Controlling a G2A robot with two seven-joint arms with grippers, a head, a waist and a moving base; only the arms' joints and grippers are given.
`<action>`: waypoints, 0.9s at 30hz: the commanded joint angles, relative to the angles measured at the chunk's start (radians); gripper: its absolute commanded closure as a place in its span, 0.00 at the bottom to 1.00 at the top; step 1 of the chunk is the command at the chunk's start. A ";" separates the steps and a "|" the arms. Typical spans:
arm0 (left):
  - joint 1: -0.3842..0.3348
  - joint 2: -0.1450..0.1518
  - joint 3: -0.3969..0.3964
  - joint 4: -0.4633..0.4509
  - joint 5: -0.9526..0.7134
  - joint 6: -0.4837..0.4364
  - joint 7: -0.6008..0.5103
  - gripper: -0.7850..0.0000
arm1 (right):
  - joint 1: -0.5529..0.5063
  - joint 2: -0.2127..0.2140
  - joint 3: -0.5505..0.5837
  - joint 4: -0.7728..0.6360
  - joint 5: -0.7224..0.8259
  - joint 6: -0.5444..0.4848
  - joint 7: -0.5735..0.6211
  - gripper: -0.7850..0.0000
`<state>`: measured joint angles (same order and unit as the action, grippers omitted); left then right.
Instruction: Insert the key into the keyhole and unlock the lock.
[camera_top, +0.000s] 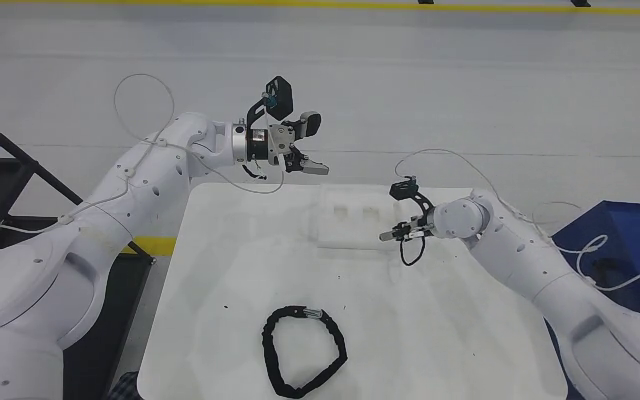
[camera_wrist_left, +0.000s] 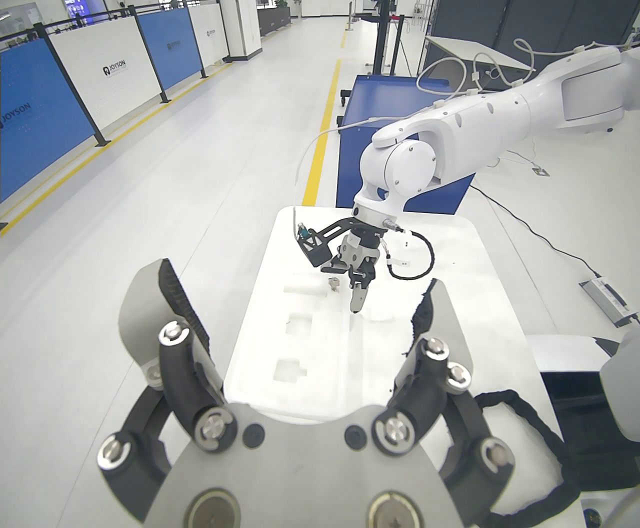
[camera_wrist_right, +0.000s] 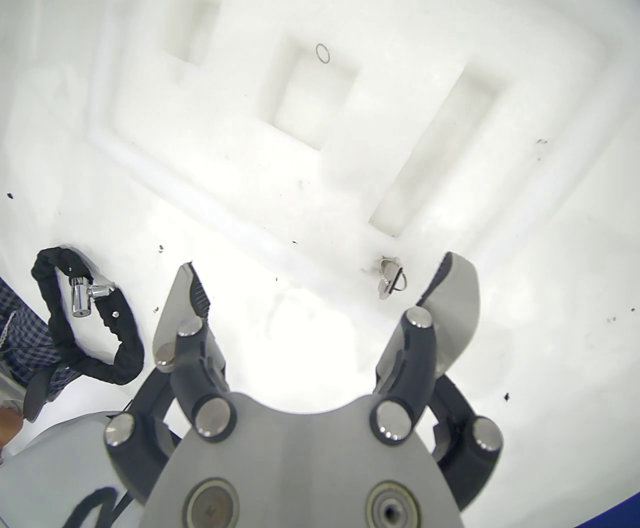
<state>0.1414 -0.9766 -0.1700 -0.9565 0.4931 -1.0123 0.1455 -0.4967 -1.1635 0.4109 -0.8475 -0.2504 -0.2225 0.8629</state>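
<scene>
1. At the centre of the top view, the right tool (camera_top: 385, 236) hangs low over the right end of a white foam tray (camera_top: 350, 225), its fingers spread wide and holding nothing.
2. In the right wrist view we see the small metal key (camera_wrist_right: 389, 280) with its wire ring resting on the tray's border, just beside the end of a long recess (camera_wrist_right: 435, 150). It lies between the open fingers of the right tool (camera_wrist_right: 320, 262), nearer one finger and apart from both.
3. The left wrist view shows the same key (camera_wrist_left: 332, 285) close beside the right tool's fingertips (camera_wrist_left: 356, 295).
4. The left tool (camera_top: 318, 168) hovers in the upper centre of the top view, at the counter's far edge. Its own camera shows the fingers of the left tool (camera_wrist_left: 298, 280) parted and empty.
5. The chain lock (camera_top: 303, 350), a black sleeved loop, lies at the lower centre of the top view on the white counter (camera_top: 450, 330), well apart from the key. Its silver lock cylinder (camera_wrist_right: 82, 297) closes the loop.
</scene>
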 joint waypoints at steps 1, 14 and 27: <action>0.000 0.000 0.000 0.000 0.000 0.000 0.000 0.00 | 0.007 -0.008 -0.004 0.007 -0.028 0.014 -0.007 0.55; 0.000 0.000 0.000 0.000 0.000 0.000 0.000 0.00 | 0.016 -0.039 -0.011 -0.012 -0.169 0.155 0.038 0.60; 0.000 0.000 0.000 0.000 0.000 0.000 0.000 0.00 | -0.005 -0.048 0.030 0.002 -0.183 0.184 0.081 0.76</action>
<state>0.1414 -0.9766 -0.1700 -0.9565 0.4931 -1.0123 0.1455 -0.5000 -1.2115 0.4375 -0.8471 -0.4314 -0.0396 0.9428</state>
